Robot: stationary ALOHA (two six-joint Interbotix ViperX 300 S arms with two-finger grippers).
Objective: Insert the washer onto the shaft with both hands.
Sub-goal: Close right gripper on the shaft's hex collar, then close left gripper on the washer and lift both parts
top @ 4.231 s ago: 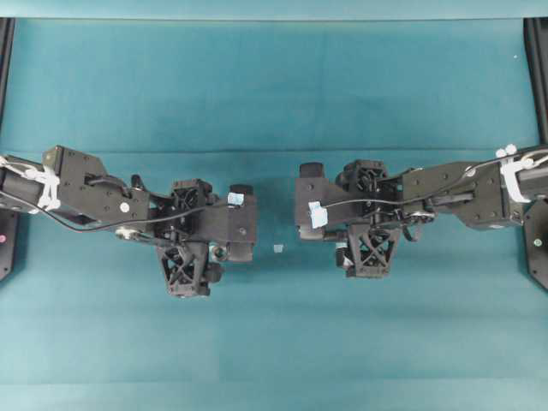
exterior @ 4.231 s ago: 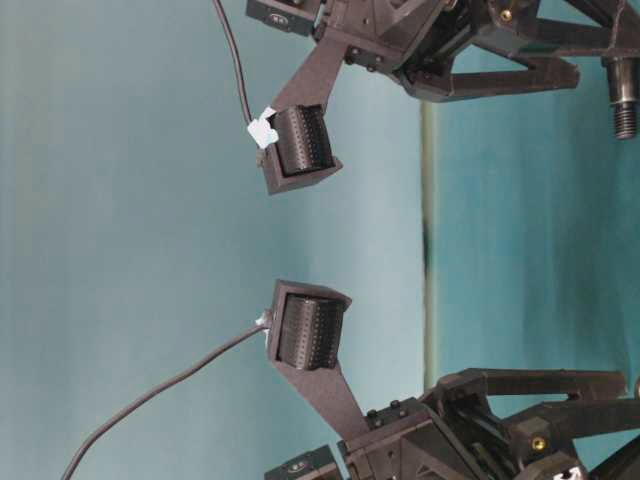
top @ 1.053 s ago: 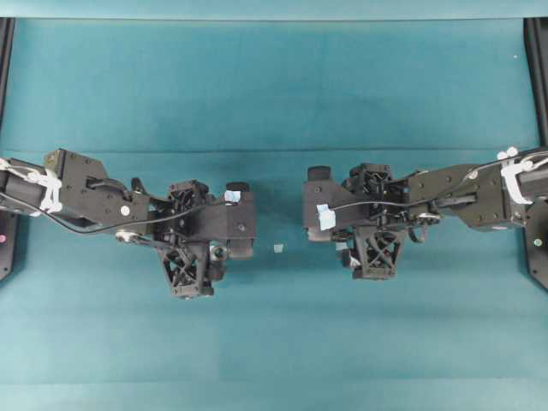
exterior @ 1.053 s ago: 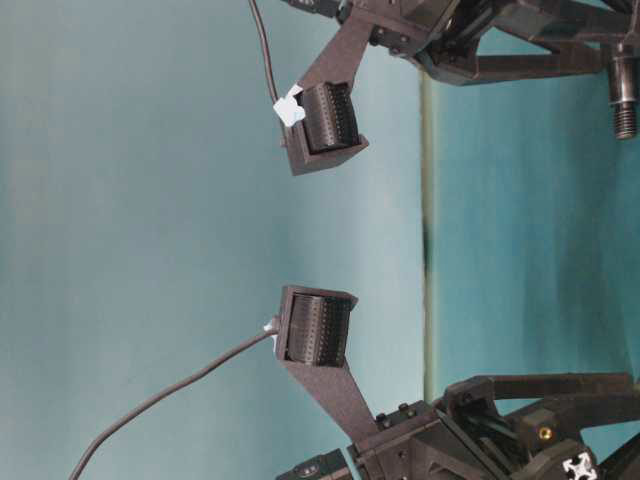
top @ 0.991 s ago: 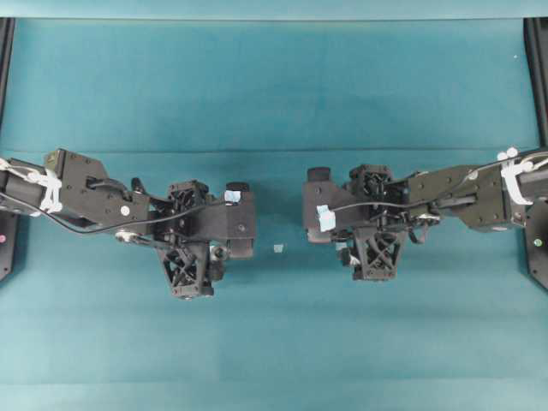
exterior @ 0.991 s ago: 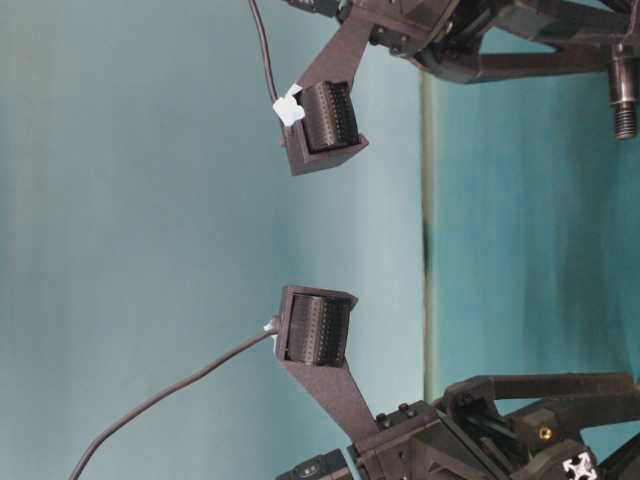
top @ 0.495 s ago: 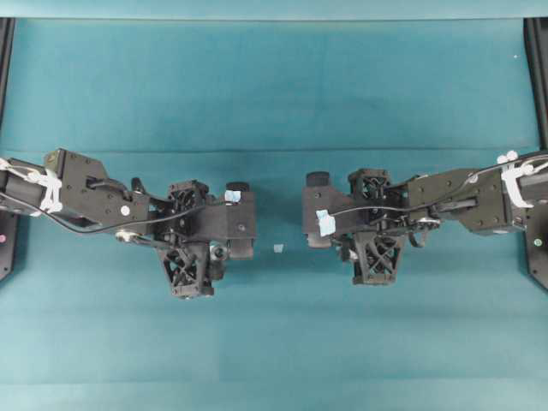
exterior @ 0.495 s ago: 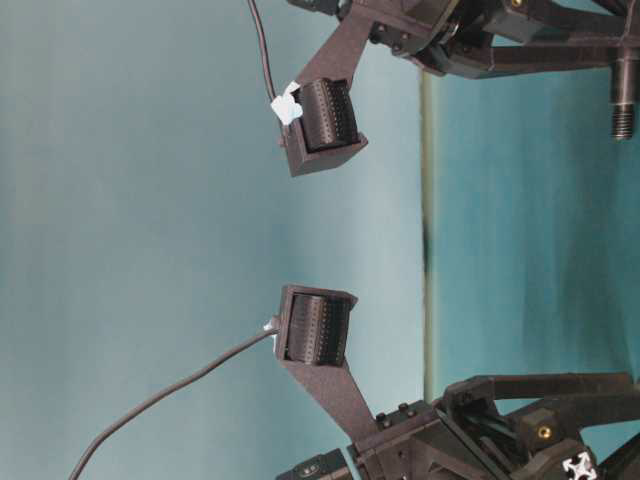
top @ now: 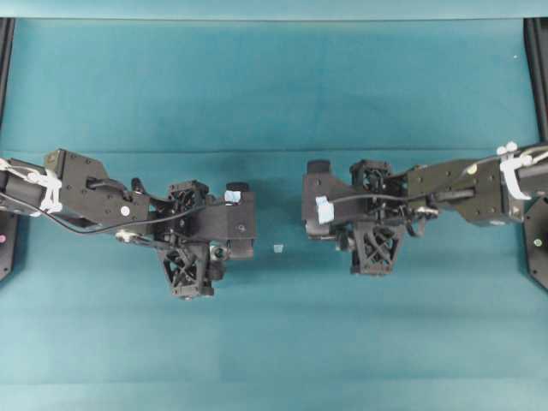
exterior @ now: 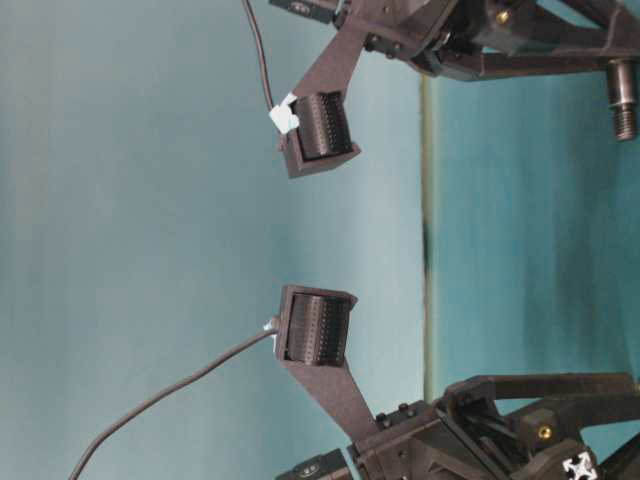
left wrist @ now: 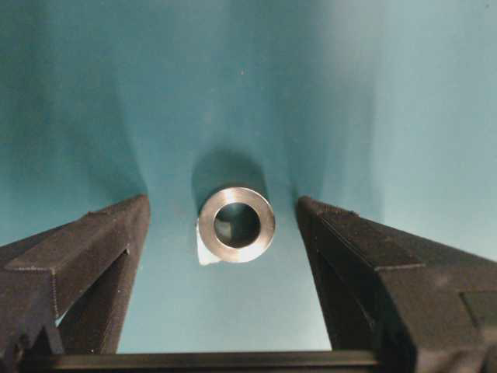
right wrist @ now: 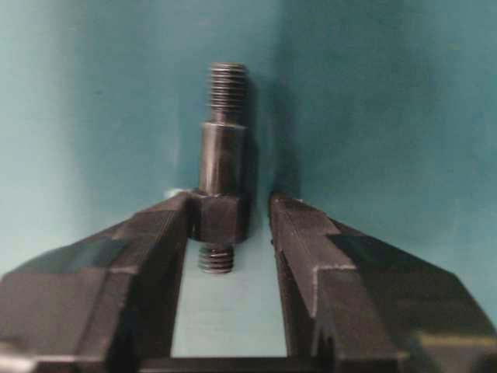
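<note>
The washer [left wrist: 236, 224], a silvery ring with a dark hole, lies on the teal mat partly over a pale tape square [left wrist: 203, 250]. My left gripper [left wrist: 221, 200] is open, with a finger well clear on each side of the ring. From above, the washer [top: 220, 252] shows beside the left gripper's frame. The shaft [right wrist: 223, 155] lies on the mat, its threaded end pointing away. My right gripper [right wrist: 230, 200] straddles the shaft's thick collar with its jaws narrow. One finger [right wrist: 167, 225] touches the collar and a slim gap remains at the other. The shaft [exterior: 622, 100] also shows at the table-level view's top right.
A small pale tape square [top: 277, 248] lies on the mat between the two arms. Black frame rails [top: 7, 51] run along the left and right edges. A fold line in the teal cloth [top: 274, 152] crosses behind both arms.
The right gripper's jaws have narrowed around the shaft's collar, and the right arm has shifted slightly towards the back. The left arm and the washer have not moved.
</note>
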